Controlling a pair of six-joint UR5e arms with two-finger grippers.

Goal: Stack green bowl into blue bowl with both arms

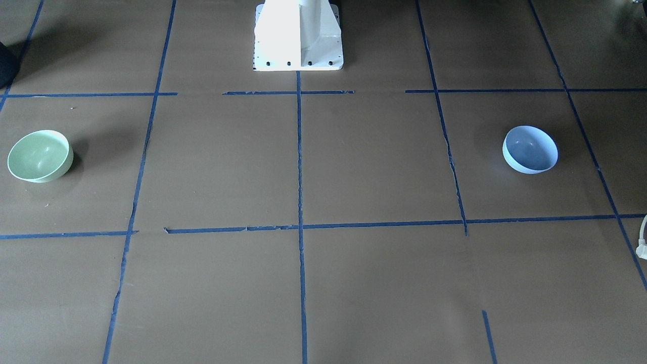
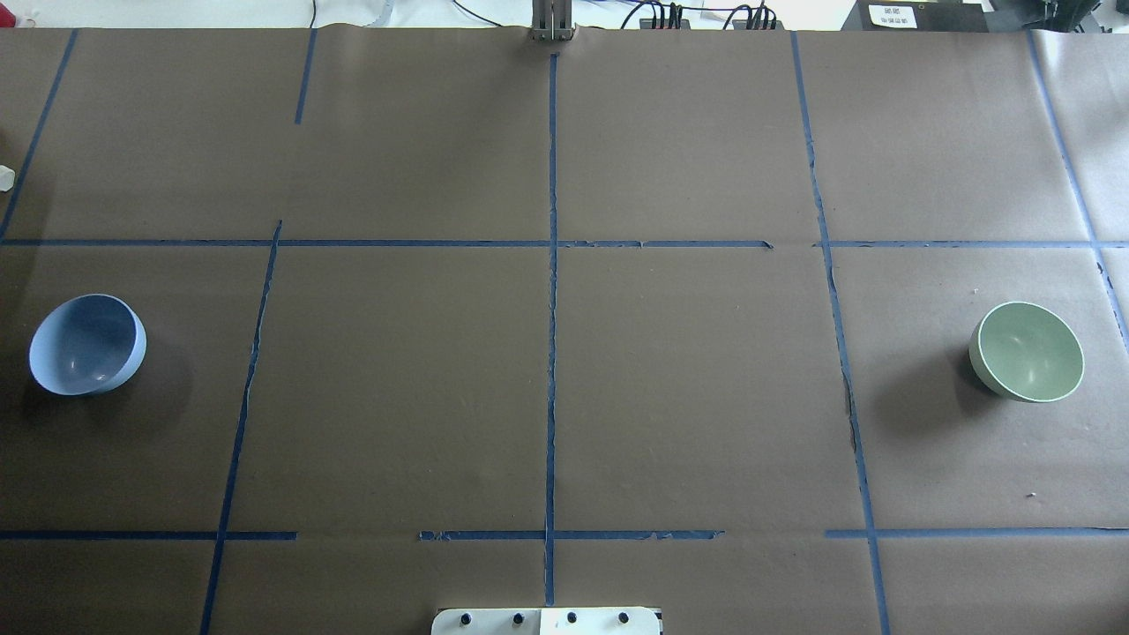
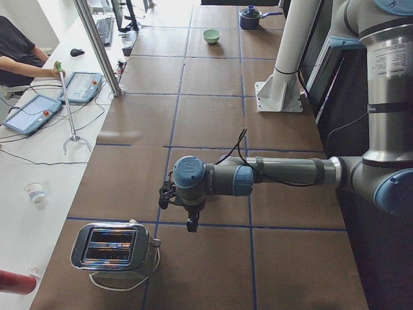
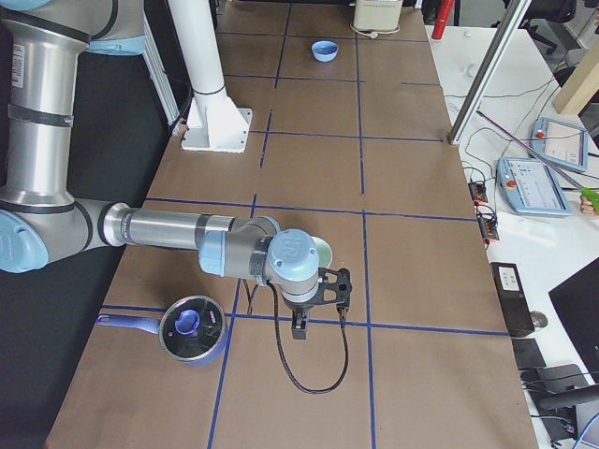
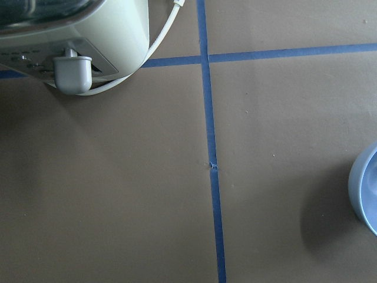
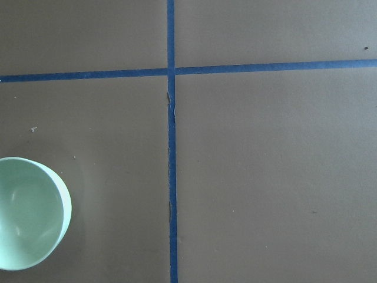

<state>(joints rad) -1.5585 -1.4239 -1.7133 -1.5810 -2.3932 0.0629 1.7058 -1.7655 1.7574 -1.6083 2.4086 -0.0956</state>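
Note:
The green bowl stands upright at the table's end on my right. The blue bowl stands upright at the end on my left. Neither arm shows in the front or overhead views. In the left side view my left gripper hangs over the table beside the toaster; the blue bowl shows at the left wrist view's right edge. In the right side view my right gripper hangs next to the green bowl, which also shows in the right wrist view. I cannot tell whether either gripper is open or shut.
A toaster with its cord stands at the table's left end, near the left arm. A blue pot with a lid stands by the right arm. The white pedestal base stands at mid-table on the robot's side.

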